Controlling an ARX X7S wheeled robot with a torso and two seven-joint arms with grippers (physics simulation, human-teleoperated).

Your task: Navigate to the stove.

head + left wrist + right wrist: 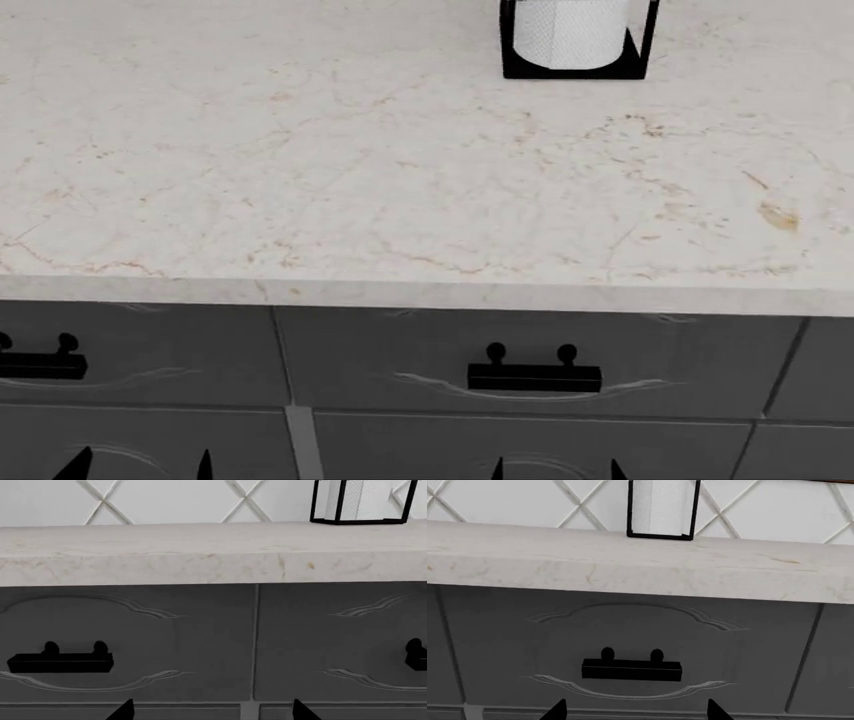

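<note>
The stove is out of view in all three views. I face a pale marble countertop (334, 170) over grey drawers. My left gripper (140, 468) shows only as two black fingertips at the head view's bottom edge, set apart, open and empty. In the left wrist view the left gripper (213, 712) points at a drawer front. My right gripper (554, 470) is likewise open and empty, and in the right wrist view the right gripper (636, 711) sits just below a black drawer handle (632, 669).
A black wire-frame holder with a white paper roll (577, 38) stands at the back of the counter, also in the left wrist view (363, 501) and the right wrist view (662, 509). Grey drawer fronts with black handles (534, 375) run below. A white diamond-pattern wall (173, 500) lies behind.
</note>
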